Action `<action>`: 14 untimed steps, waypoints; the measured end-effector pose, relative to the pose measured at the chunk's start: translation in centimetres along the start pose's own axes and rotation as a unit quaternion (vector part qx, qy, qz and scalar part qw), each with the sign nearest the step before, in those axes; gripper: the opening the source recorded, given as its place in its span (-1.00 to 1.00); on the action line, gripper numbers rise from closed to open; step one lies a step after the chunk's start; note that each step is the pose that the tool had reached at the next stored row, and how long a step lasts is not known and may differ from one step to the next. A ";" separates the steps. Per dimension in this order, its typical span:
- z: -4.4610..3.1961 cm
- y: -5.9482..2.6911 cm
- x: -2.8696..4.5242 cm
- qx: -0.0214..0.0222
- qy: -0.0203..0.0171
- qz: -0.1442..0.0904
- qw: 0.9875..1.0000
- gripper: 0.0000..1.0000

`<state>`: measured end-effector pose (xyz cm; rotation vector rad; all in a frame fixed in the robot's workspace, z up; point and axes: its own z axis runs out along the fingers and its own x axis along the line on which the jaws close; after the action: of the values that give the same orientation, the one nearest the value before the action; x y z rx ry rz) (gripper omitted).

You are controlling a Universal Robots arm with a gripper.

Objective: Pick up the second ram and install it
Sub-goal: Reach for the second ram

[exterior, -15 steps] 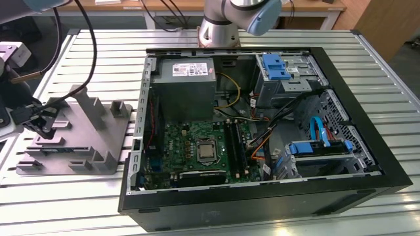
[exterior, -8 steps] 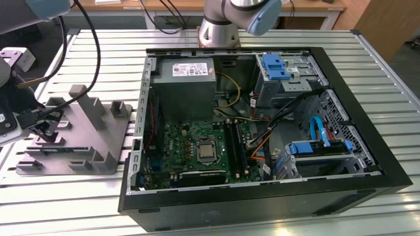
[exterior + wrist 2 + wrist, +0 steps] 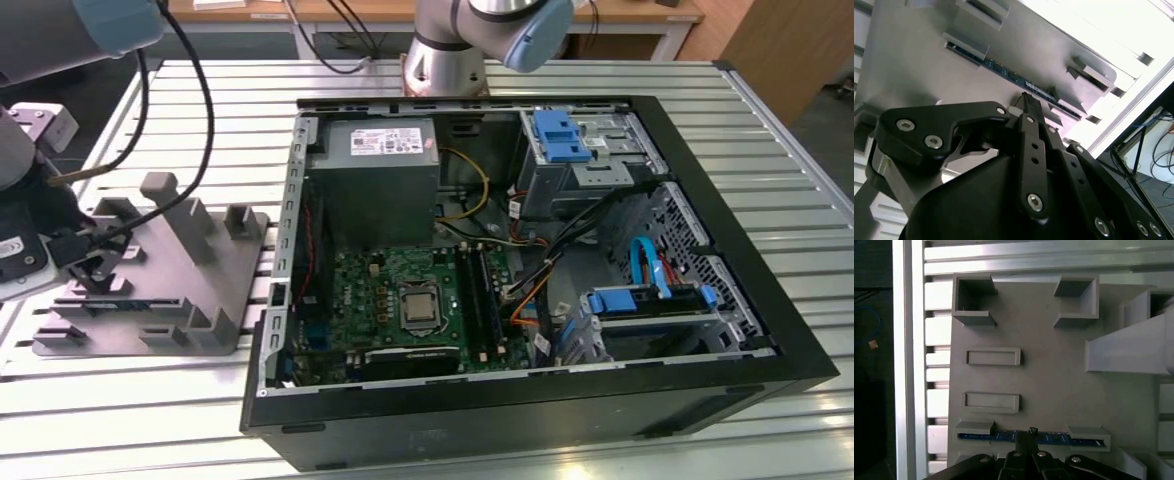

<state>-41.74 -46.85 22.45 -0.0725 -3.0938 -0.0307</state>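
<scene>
— Where is the memory stick (image 3: 976, 437)?
— It stands on edge in the grey holder (image 3: 1044, 380), slotted between 2 blocks (image 3: 974, 428).
— And the gripper (image 3: 1031, 432)?
— At the holder, with its fingers (image 3: 1031, 140) drawn together just over the stick's middle. Both ends of the stick show on either side of them.

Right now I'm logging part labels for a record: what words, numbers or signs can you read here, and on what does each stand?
No text is legible.
Power supply sticker: print too small to read.
Processor: markings too small.
Ram in the grey holder: markings blurred.
</scene>
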 end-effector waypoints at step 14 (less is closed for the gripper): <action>0.29 -0.16 -0.82 0.004 0.002 0.000 1.000 -0.80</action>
<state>-40.94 -47.04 22.11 -0.0716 -3.0902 -0.0172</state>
